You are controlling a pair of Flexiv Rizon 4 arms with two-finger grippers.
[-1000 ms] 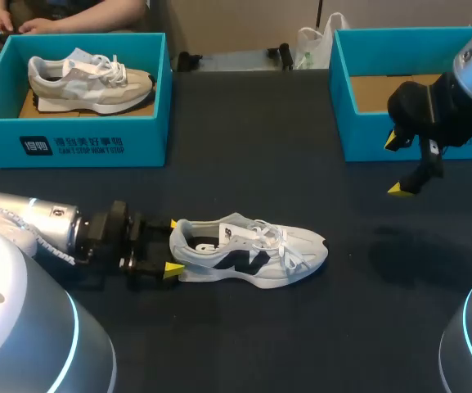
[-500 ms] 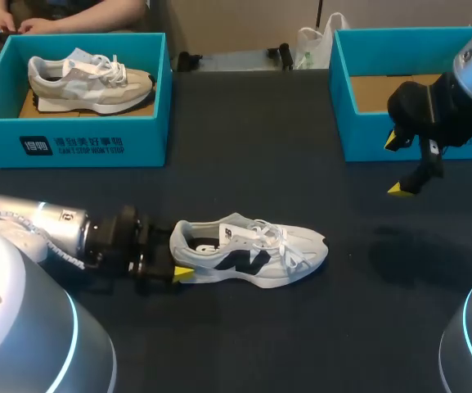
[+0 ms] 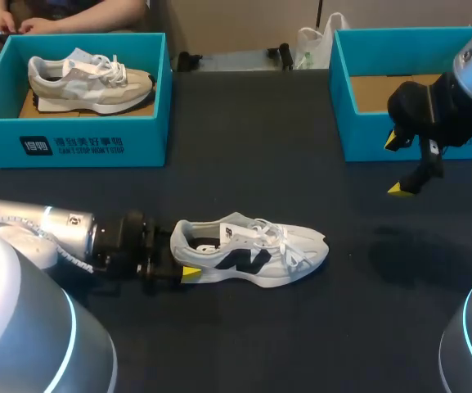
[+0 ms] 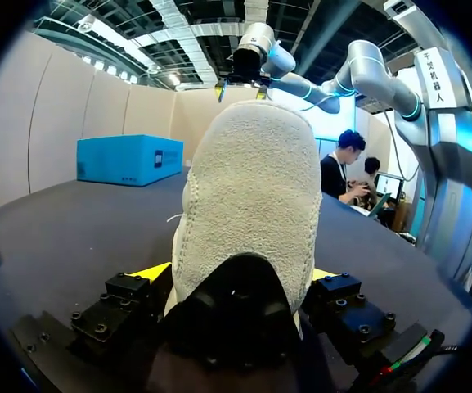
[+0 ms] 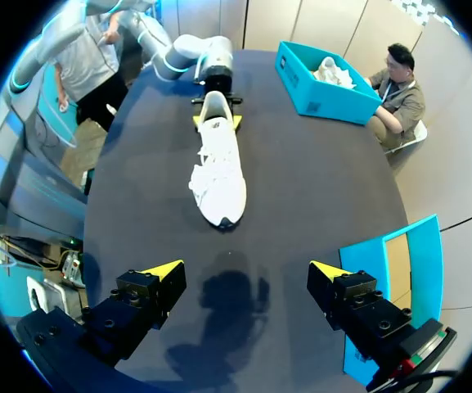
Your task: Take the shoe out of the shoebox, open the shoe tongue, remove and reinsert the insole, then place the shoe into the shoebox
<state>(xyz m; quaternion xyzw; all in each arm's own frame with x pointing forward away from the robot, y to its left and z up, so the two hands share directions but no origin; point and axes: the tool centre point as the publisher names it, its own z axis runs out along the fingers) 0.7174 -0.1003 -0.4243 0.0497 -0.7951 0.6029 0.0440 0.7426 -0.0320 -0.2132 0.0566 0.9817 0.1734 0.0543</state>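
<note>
White sneaker (image 3: 252, 254) is lying on the dark table (image 3: 244, 164) near the middle, out of the blue shoebox (image 3: 342, 123). Left gripper (image 3: 182, 250) is holding still, now wide open around the heel, so grabbing is probably coming next. Right gripper (image 3: 394, 164) is hanging open, holding nothing

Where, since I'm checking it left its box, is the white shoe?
In the head view, the white shoe lies on the table at its near middle, heel at the left gripper, toe pointing right.
</note>
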